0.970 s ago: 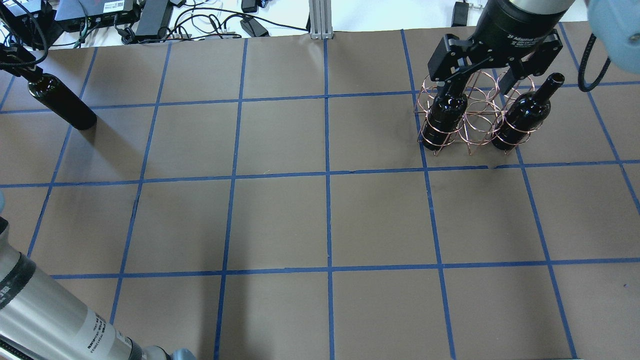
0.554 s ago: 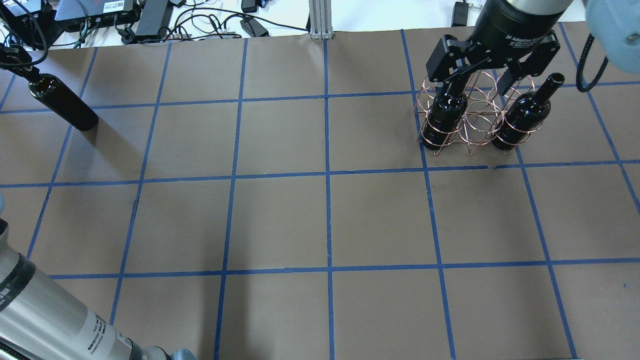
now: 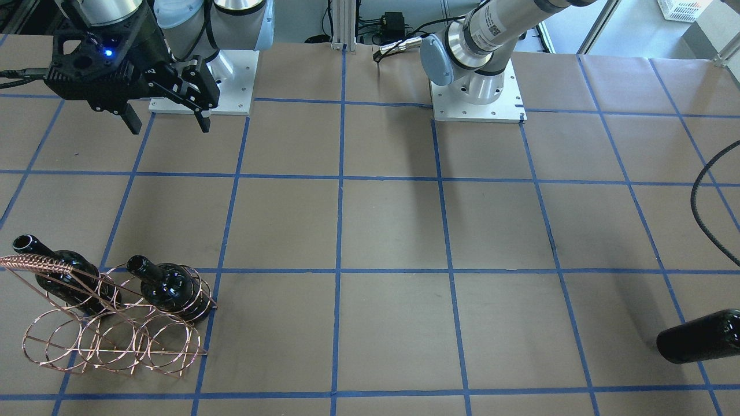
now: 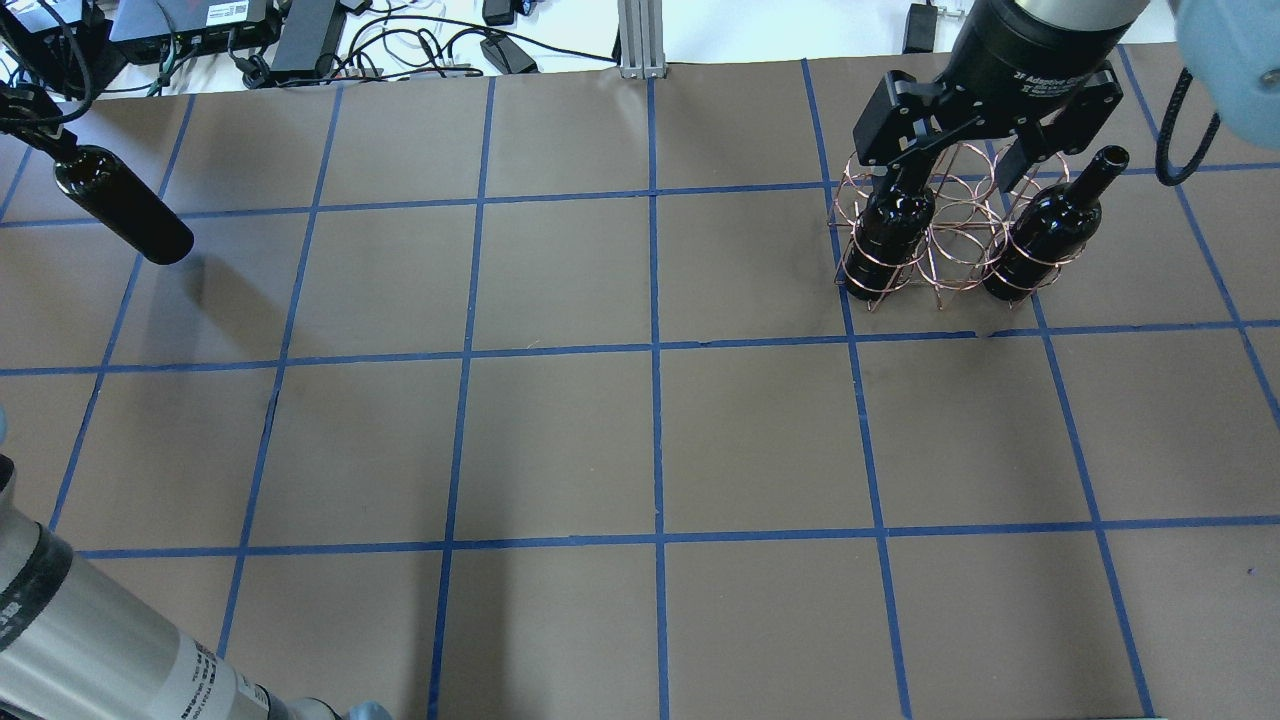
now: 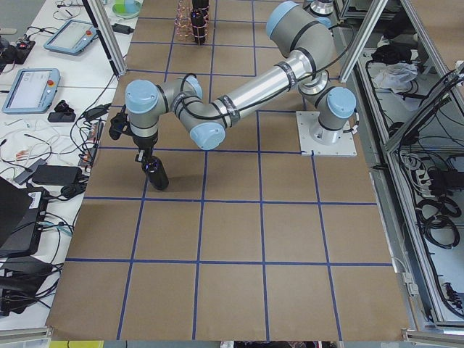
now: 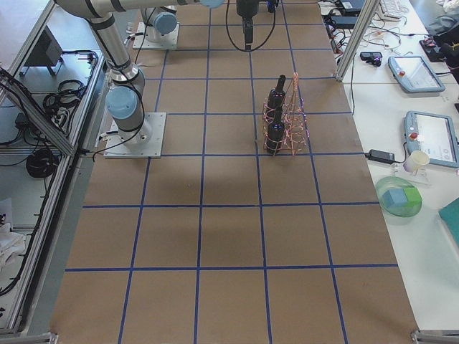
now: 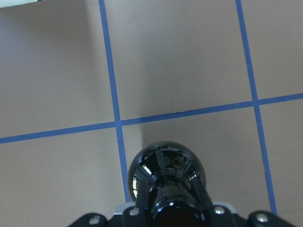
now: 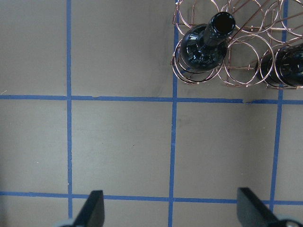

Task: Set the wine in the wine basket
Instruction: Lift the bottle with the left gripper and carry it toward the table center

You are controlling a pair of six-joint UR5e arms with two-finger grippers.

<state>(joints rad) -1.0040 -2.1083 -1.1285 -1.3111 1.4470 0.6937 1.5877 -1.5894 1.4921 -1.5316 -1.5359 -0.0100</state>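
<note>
wine (image 4: 125,205) in left gripper (image 7: 171,215), wine basket (image 4: 955,240) well apart

Silver arms (image 3: 509,20), blue joints (image 3: 435,59), black tool (image 3: 169,127)

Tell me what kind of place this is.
Probably a robotics lab workcell. A left arm and a right arm are bolted to a paper-covered table marked with a blue tape grid, and teach pendants lie on the side bench.

Left gripper (image 5: 143,152) clamps wine (image 4: 125,215); right gripper (image 3: 169,122) fingers (image 3: 132,121) spread.
</note>
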